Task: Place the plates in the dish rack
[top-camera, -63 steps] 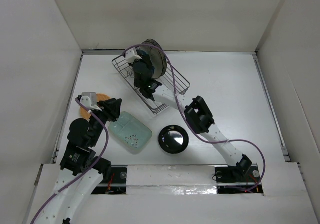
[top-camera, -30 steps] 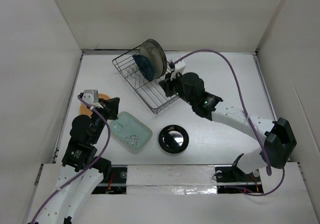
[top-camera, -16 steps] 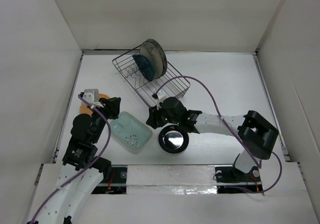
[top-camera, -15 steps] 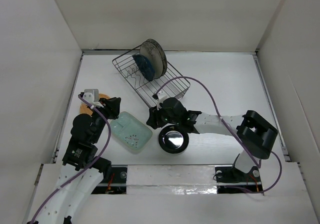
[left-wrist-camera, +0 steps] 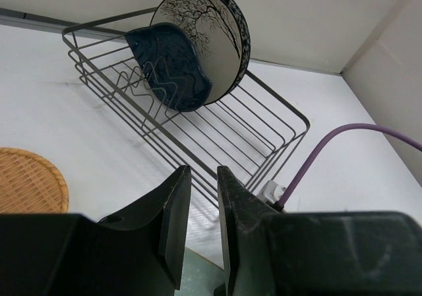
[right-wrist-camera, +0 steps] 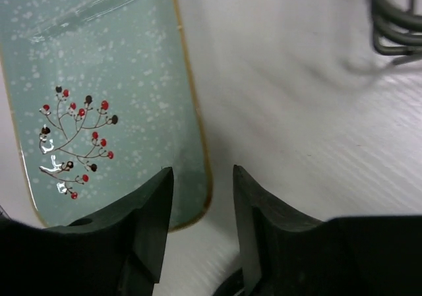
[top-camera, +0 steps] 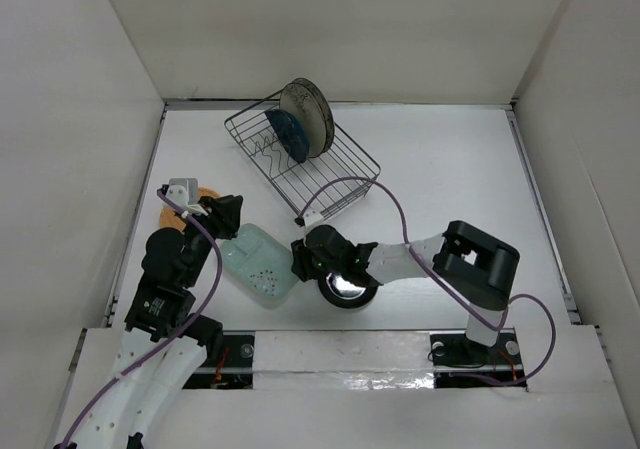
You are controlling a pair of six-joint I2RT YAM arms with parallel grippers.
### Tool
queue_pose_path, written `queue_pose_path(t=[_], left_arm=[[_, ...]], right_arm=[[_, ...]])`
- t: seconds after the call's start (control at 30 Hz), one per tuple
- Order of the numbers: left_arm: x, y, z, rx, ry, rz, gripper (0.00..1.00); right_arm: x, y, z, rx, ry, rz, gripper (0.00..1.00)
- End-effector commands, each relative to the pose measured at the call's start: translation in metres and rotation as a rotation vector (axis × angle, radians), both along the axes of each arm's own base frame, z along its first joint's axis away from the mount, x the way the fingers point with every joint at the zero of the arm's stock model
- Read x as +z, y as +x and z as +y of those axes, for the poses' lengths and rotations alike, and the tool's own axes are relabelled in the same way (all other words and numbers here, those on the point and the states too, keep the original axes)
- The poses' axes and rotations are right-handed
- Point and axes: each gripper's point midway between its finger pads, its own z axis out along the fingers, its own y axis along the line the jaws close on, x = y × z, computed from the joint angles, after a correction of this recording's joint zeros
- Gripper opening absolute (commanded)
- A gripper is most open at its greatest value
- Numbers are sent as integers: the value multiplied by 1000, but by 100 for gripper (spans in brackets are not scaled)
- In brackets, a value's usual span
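Dish rack (top-camera: 322,179): tabletop's 12 o'clock; cream plate (top-camera: 308,109) and blue plate (top-camera: 288,134) stand inside.
Mint plate (top-camera: 255,261): flat at 7 o'clock, long axis 10-to-4.
Right arm: low, pointing to 9 o'clock.
Right gripper (right-wrist-camera: 201,177): jaws wide, astride the rim near its 4 o'clock end, empty.
Left gripper (left-wrist-camera: 201,177): above the 10 o'clock end; jaws narrow, empty.

The dish rack (top-camera: 335,174) carries the cream plate (top-camera: 308,117) and the blue plate (top-camera: 285,134) upright at its far left end. The tine rows toward its near right end stand open. A purple cable (top-camera: 350,180) arcs over the rack's near corner. The right arm (top-camera: 400,257) lies across the black plate (top-camera: 350,289). The mint plate (top-camera: 255,259) fills the space between the left gripper (left-wrist-camera: 203,177) and the right gripper (right-wrist-camera: 202,172). The table (top-camera: 450,169) right of the rack offers open passage.
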Motion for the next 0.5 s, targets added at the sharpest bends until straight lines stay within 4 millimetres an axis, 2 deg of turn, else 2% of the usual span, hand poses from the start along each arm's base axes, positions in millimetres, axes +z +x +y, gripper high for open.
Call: queue_pose_path(t=[0.0,0.1,0.23,0.27,0.33,0.4,0.43,0.47], left_arm=[[18,-1,-1,-9,-19,-59,20],[19,-2,-1,-10,-22,-62,20],[20,-3,-1,-13,-24,-67,20],[20,-3,-1,-13,-24,-67,20],[20,-3,-1,-13,-23,-65,20],[21,-3,-1,-13,-26,-68,20],[20,-3,-2,-16,-26,-68,20],[21,-3,-1,-15,-26,-68,20]], right_arm=[[10,2,20,-40,20,-64,45],[11,-1,19,-50,18,-63,37],[8,-23,13,-38,-4,-41,27],[6,-32,13,-20,-8,-33,28],[7,-41,15,5,-9,-27,33],[9,-41,16,8,-5,-27,41],[10,-40,18,11,-6,-33,51],[8,-38,18,10,-16,-41,53]])
